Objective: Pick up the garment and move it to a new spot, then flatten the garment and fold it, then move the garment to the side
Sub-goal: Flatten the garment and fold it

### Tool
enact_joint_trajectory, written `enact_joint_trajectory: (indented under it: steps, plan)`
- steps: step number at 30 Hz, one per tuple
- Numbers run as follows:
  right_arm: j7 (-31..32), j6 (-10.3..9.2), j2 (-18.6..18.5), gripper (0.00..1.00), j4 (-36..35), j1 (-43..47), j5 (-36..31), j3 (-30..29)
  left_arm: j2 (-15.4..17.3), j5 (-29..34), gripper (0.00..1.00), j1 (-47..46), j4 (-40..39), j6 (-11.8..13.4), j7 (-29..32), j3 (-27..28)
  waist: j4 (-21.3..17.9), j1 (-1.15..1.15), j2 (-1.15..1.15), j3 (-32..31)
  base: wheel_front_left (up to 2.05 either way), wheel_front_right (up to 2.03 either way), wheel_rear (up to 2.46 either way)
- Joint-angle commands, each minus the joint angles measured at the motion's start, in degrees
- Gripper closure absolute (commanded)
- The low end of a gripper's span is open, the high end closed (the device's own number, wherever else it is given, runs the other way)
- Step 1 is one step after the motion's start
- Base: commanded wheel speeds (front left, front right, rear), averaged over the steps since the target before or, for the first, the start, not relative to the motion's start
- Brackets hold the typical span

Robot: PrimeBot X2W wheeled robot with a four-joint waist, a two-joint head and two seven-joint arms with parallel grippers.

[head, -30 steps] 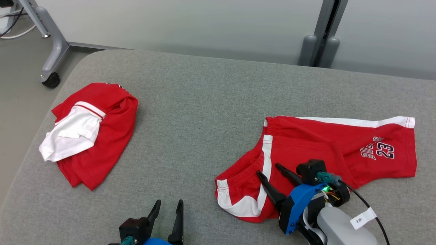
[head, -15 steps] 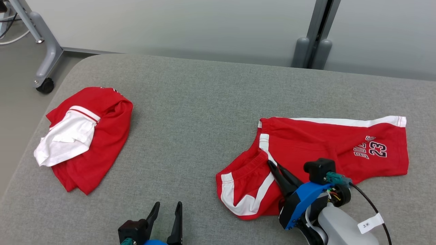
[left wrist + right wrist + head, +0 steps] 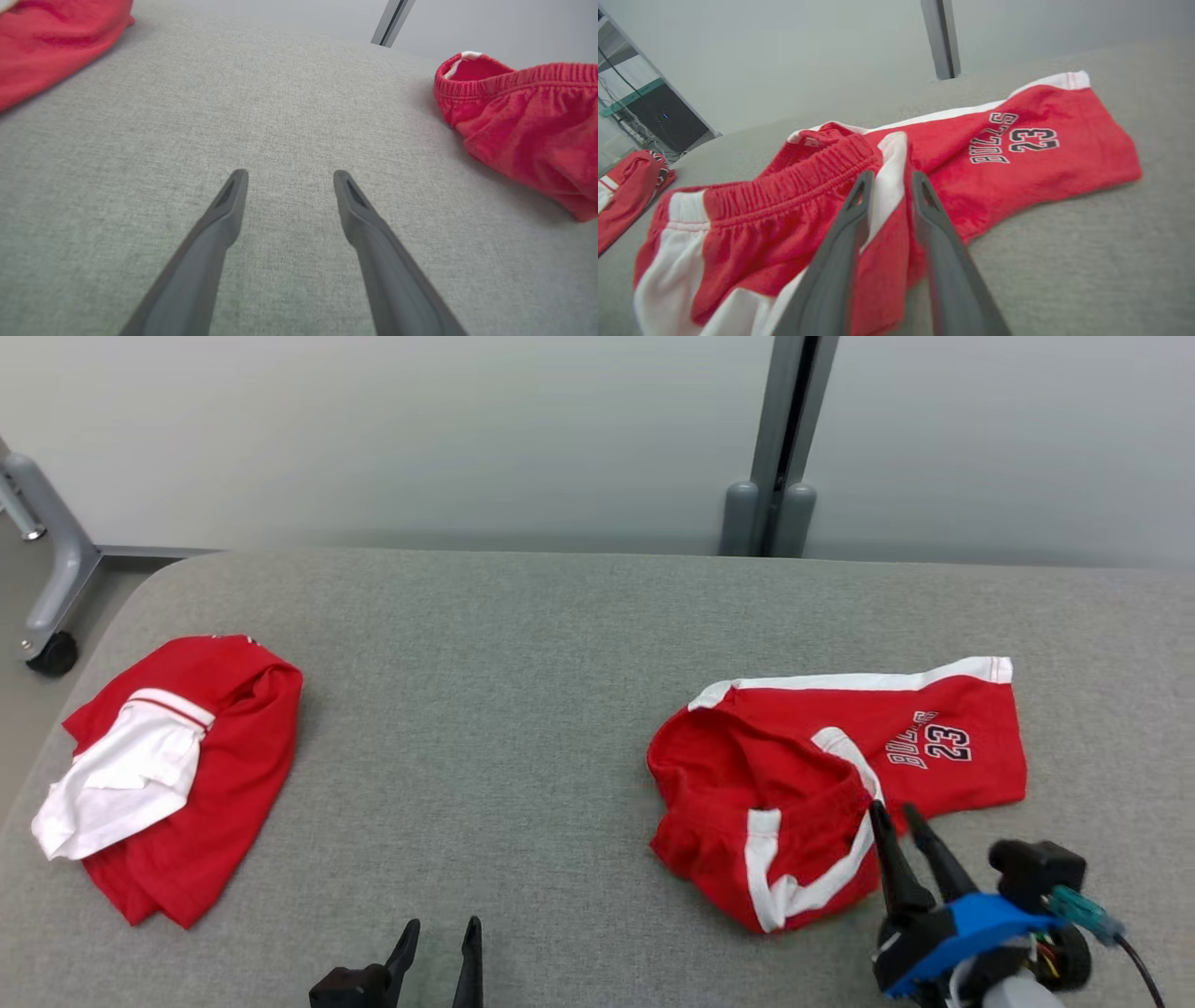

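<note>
Shorts point(image 3: 794, 775) sit right, near side of the worktop point(image 3: 523, 709): light, limp, likely to bunch. Your right fingers point(image 3: 836, 247) are narrow, opening beside the white stripe point(image 3: 888, 191); left fingers point(image 3: 217, 233) wide, empty. Elastic waistband point(image 3: 808, 182) should grip best.

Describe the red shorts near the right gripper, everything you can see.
The shorts are red, soft knit-looking fabric with white side stripes, a gathered elastic waistband and "BULLS 23" printed on one leg. They lie crumpled on the grey table, waist end bunched and raised, printed leg flat toward the right. The right gripper has its jaws opening beside the white stripe by the waistband.
</note>
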Motion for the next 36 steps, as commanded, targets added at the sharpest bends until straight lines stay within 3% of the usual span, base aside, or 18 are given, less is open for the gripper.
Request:
enact_joint_trajectory:
  steps: [1,6,13,18,23,28,31,36]
  plan:
    - [-0.2,0.00,0.8,0.00,-0.6,2.8,-2.3,-4.2,0.0,0.3,0.00,0.5,0.0,-0.3,-0.2,0.4,-1.5,0.00,0.00,-1.0,0.00,0.00,0.00]
    - [-0.2,0.00,2.4,0.00,-4.4,7.2,-8.7,-12.8,0.0,0.4,0.00,0.6,-0.2,-0.5,-0.2,0.5,-3.2,0.00,0.00,-1.3,0.00,0.00,0.00]
    - [-0.2,0.00,2.5,0.00,-14.7,9.3,-15.7,-11.0,0.0,1.1,0.00,-1.3,-2.3,-0.9,-0.2,0.2,-4.9,0.00,0.00,-1.2,0.00,0.00,0.00]
    - [-0.2,0.00,2.4,0.00,-15.5,10.5,-16.7,-10.4,0.0,3.7,0.00,-5.2,-8.7,-2.4,-0.2,-4.2,-5.8,0.00,0.00,-1.0,0.00,0.00,0.00]
    - [-0.2,0.00,2.4,0.00,-14.4,11.6,-17.3,-10.6,0.0,1.8,0.00,-13.1,-6.9,-3.9,0.1,-17.4,-7.2,0.00,0.00,-1.1,0.00,0.00,0.00]
    - [-0.2,0.00,2.4,0.00,-13.4,11.6,-17.5,-10.2,2.0,-5.2,0.00,-23.9,-3.1,-3.8,4.0,-33.1,-8.8,0.00,0.00,-0.9,0.00,0.00,0.00]
    - [-0.2,0.00,2.4,0.00,-13.3,11.3,-17.5,-10.0,3.0,-9.3,0.00,-29.1,-0.6,-3.8,7.3,-38.9,-9.6,0.00,0.00,-0.5,0.00,0.00,0.00]
    - [-0.2,0.00,2.4,0.00,-13.3,10.9,-17.4,-9.7,3.8,-14.2,0.00,-33.8,2.8,-3.8,12.3,-43.9,-10.2,0.00,0.00,0.0,0.00,0.00,0.00]
